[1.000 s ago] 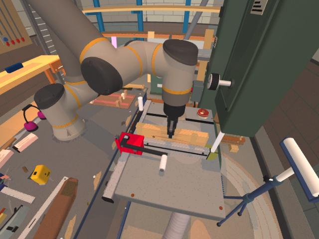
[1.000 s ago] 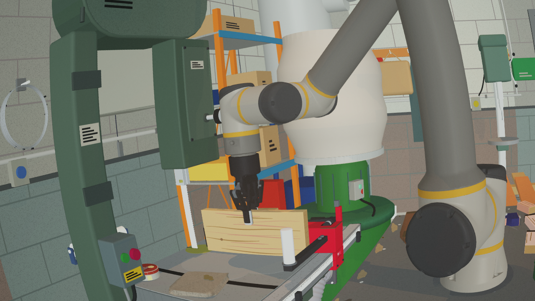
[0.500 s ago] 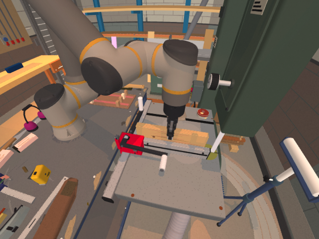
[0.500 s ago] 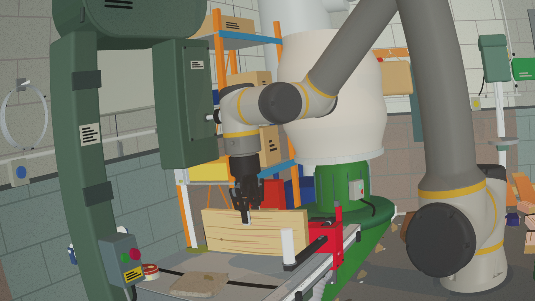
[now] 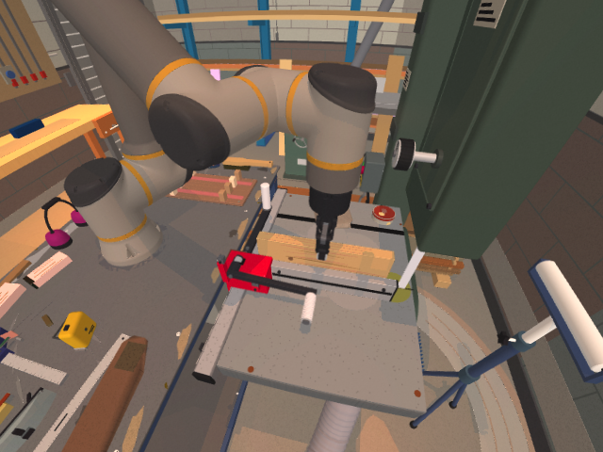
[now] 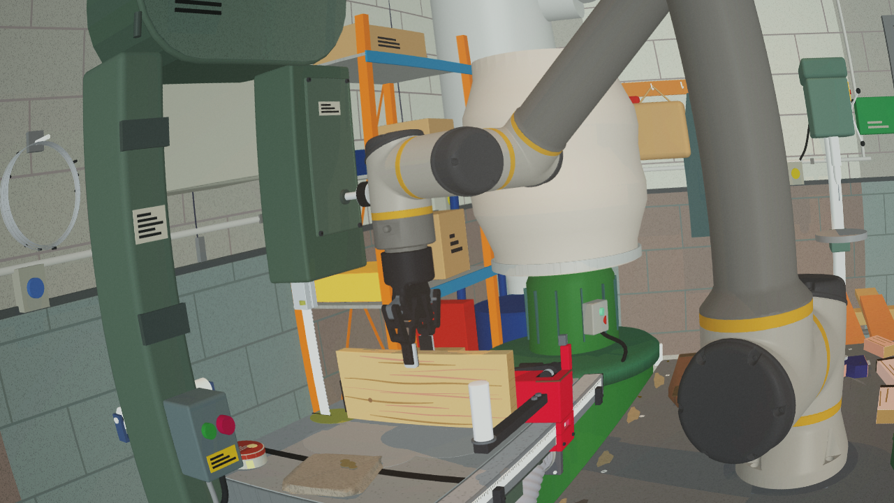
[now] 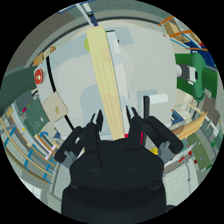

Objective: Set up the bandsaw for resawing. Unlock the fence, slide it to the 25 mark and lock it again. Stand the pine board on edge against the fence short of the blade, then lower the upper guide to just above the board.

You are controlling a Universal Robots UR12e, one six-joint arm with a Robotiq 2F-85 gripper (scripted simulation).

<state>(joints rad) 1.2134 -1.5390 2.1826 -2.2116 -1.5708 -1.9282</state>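
Note:
My gripper (image 5: 322, 254) (image 6: 412, 354) (image 7: 115, 117) points straight down over the top edge of the pine board and is open, holding nothing. The pine board (image 5: 325, 253) (image 6: 428, 386) (image 7: 106, 86) stands on edge on the bandsaw table, its long face along the grey fence (image 5: 331, 278) (image 7: 119, 72). The fence's red head (image 5: 246, 271) (image 6: 542, 397) sits on the front rail, with its black lever and white knob (image 5: 308, 308) (image 6: 479, 406) lying out over the table. The blade (image 5: 409, 269) (image 6: 311, 350) is just past the board's far end. The green upper guide housing (image 6: 309, 169) hangs high above the board.
The bandsaw's green frame (image 5: 487, 121) stands close on the blade side of the table. A red-lidded tin and a sanding pad (image 6: 331, 473) lie on the table behind the board. A roller stand (image 5: 550, 316) stands off the outfeed side.

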